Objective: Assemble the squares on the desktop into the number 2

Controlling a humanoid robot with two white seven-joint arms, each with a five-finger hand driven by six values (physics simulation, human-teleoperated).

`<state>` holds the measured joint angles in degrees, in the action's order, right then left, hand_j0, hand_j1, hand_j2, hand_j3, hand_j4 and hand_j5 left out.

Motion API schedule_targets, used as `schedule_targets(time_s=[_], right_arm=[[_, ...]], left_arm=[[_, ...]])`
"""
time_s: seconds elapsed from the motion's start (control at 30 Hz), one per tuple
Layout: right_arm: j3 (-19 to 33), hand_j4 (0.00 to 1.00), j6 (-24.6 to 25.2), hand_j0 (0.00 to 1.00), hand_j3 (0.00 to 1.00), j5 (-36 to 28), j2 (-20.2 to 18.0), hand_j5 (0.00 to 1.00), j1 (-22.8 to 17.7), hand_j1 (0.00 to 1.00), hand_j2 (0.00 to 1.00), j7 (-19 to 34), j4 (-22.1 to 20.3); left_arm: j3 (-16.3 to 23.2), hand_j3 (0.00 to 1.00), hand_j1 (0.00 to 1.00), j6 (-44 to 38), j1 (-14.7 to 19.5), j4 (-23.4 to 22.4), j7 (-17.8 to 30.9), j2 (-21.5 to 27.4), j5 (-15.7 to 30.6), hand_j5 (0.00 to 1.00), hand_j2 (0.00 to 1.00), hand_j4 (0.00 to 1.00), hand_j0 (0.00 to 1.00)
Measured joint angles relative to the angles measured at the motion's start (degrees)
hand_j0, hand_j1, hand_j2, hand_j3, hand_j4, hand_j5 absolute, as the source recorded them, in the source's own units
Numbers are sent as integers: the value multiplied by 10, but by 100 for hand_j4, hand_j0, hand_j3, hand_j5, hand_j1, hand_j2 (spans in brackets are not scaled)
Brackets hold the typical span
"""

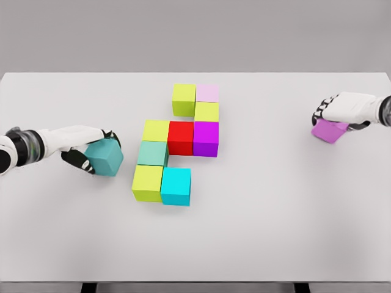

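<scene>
Left hand (91, 152) grips teal cube (105, 157) just left of stack (177, 143); right hand (333, 116) clamps purple cube (330, 130). Risk: placing knocks neighbours askew.

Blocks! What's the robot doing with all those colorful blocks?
It is building a number 2 out of cubes on the white table. Nine cubes already sit together in the middle, from the yellow-green cube at the top down to the cyan cube at the bottom. The left hand grips a teal cube just beside the shape. The right hand holds a purple cube far off to the side.
</scene>
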<state>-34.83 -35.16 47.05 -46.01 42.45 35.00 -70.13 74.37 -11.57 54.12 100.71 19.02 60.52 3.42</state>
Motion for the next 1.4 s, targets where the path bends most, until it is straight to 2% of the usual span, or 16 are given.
schedule_targets(time_s=[0.2,0.3,0.43,0.63,0.83,1.03,1.27,1.4], right_arm=[[15,60,0,60,60,-47,0,60,-10,60,60,0,-5],[16,60,0,60,60,-64,0,60,-34,60,60,0,-27],[23,60,5,60,60,-44,-4,60,-73,60,60,-16,-95],[25,60,1,60,60,-111,-30,60,-110,60,60,-2,-218],[34,61,0,61,61,-132,-36,61,-126,61,61,0,-282],[24,61,0,61,61,-135,1,61,-132,61,61,0,-300],[-7,62,0,62,62,-135,16,62,-128,62,62,0,-305],[-19,62,0,62,62,-135,26,62,-111,62,62,0,-306]], left_arm=[[-3,60,60,-4,11,-59,1,-43,-2,60,60,60,60],[-5,56,56,-3,12,-81,0,-61,1,56,56,56,56],[-10,56,56,-4,14,-93,-1,-70,-1,56,56,56,56],[-21,56,56,-4,24,-116,-2,-81,-2,56,56,56,56],[-25,56,56,-4,40,-185,-5,-127,-4,56,56,56,56],[-35,56,56,-4,49,-232,-5,-162,-5,56,56,56,56],[-58,56,56,-5,61,-261,-6,-191,-5,56,56,56,56],[-79,56,56,-5,59,-305,-9,-236,-33,56,56,56,56]])
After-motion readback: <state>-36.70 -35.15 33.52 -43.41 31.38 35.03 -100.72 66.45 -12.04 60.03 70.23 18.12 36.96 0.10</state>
